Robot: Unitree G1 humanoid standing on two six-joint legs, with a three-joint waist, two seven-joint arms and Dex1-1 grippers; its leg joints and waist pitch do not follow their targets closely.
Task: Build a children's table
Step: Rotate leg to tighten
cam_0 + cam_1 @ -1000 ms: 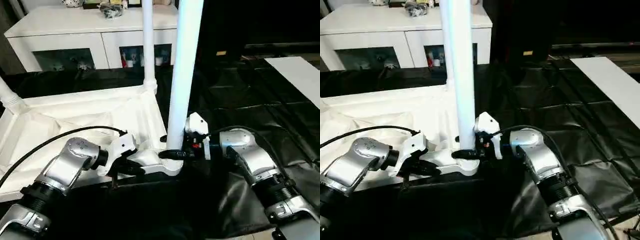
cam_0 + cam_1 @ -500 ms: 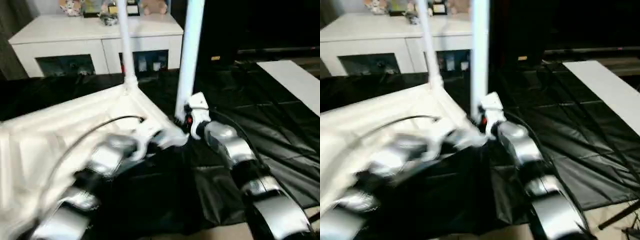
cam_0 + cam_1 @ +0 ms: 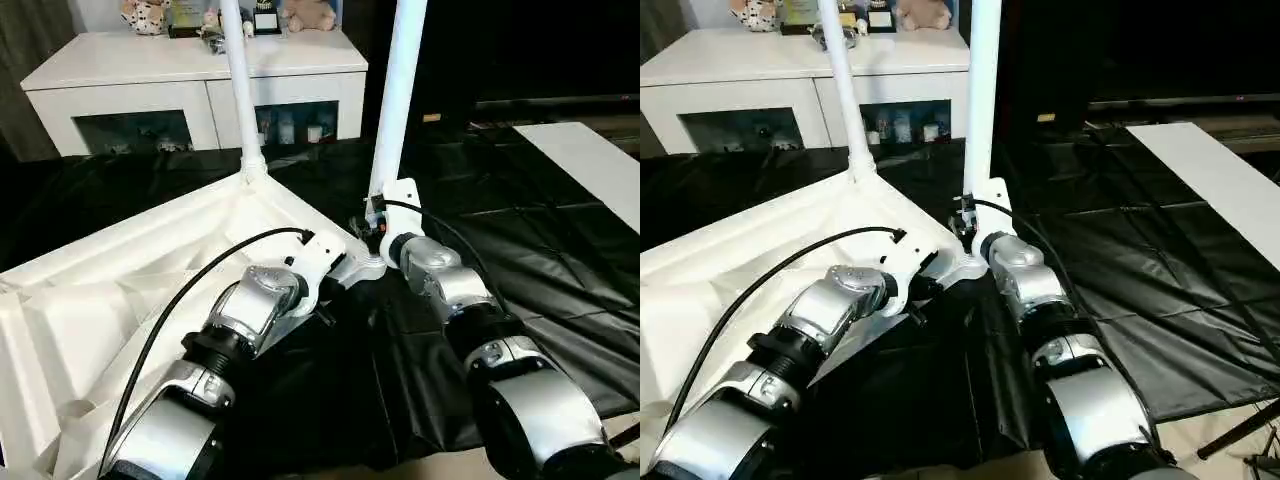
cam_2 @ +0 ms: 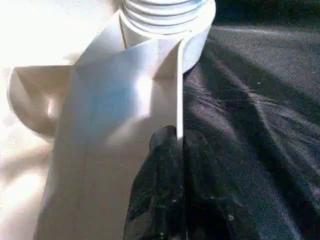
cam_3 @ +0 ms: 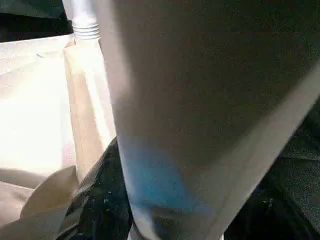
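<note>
Black sheeting (image 3: 560,260) carries the upturned tabletop (image 3: 130,290). Left pincer (image 4: 175,150) pinches its near-right rim; right pincer (image 3: 375,228) clasps the leg (image 3: 398,95) standing in that corner socket.

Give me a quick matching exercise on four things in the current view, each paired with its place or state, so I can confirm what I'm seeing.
Things:
1. left gripper
2. right gripper
3. far leg
4. cabinet

Places or states:
A. around the base of the near leg
B. standing upright in the tabletop's far corner socket
C. behind the black sheet, toys on top
D. shut on the tabletop's thin edge rim

Pairs: 1-D, 2-A, 3-B, 4-C
</note>
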